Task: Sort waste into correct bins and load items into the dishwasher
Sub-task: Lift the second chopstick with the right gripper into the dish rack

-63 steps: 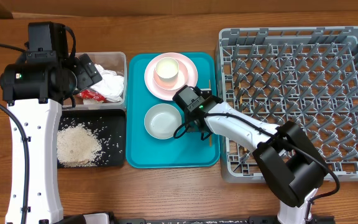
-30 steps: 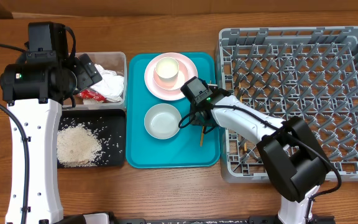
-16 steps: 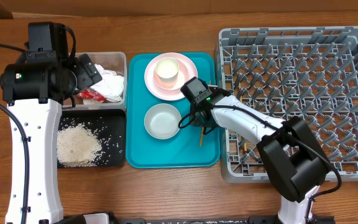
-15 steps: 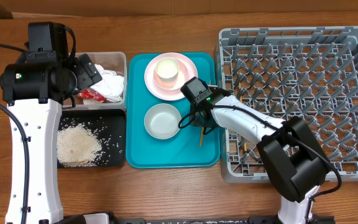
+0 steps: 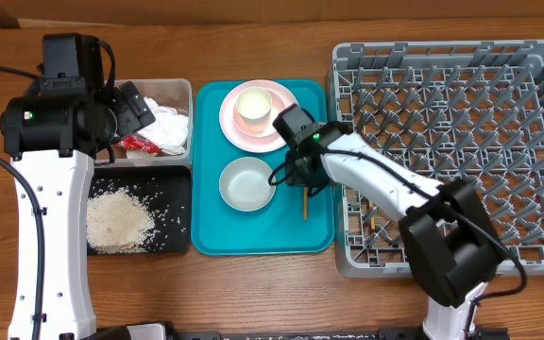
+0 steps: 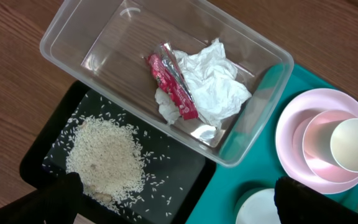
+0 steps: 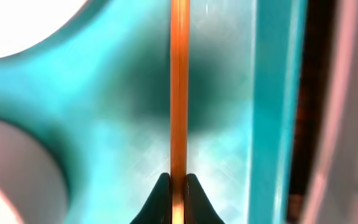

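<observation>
In the right wrist view everything is blurred: only the tips of the right gripper (image 7: 174,186) show at the bottom edge, the chopstick (image 7: 179,93) runs off the top, and the pale shapes at left are too soft to name. From overhead the right arm hides all but the chopstick's lower end, and the left arm covers part of the clear tub (image 5: 179,92). The left gripper (image 6: 176,193) shows only as two dark fingers (image 6: 55,199) cut by the bottom edge, like the bowl (image 6: 260,210)

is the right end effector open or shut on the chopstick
Shut on the chopstick. In the right wrist view the right end effector has its jaws pressed against both sides of the stick.
</observation>
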`<act>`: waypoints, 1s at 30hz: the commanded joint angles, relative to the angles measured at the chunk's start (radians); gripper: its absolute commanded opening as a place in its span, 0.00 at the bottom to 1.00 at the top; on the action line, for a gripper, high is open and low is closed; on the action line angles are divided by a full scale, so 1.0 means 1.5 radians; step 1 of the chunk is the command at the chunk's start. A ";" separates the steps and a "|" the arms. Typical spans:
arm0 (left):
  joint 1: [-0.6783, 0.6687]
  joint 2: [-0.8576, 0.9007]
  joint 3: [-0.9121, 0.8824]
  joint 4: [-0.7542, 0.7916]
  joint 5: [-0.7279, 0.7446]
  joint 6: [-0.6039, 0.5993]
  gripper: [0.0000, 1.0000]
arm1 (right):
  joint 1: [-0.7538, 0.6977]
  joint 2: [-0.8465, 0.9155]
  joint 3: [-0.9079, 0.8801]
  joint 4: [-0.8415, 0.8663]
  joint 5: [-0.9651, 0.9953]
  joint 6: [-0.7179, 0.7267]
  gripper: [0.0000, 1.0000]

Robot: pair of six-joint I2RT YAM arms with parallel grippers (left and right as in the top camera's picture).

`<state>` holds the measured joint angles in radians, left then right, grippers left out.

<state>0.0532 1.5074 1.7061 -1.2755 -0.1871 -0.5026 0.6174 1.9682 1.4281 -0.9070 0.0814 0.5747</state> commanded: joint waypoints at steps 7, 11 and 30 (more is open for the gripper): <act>0.002 0.002 0.003 0.000 0.001 -0.002 1.00 | -0.070 -0.187 0.071 -0.103 -0.004 -0.117 0.04; 0.002 0.002 0.003 0.000 0.001 -0.002 1.00 | -0.118 -0.230 0.071 -0.142 -0.004 -0.136 0.04; 0.002 0.002 0.003 0.000 0.001 -0.002 1.00 | -0.252 -0.230 -0.033 -0.174 0.020 -0.233 0.04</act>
<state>0.0532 1.5074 1.7061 -1.2758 -0.1871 -0.5026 0.2565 1.6245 1.4006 -1.1740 0.0948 0.2607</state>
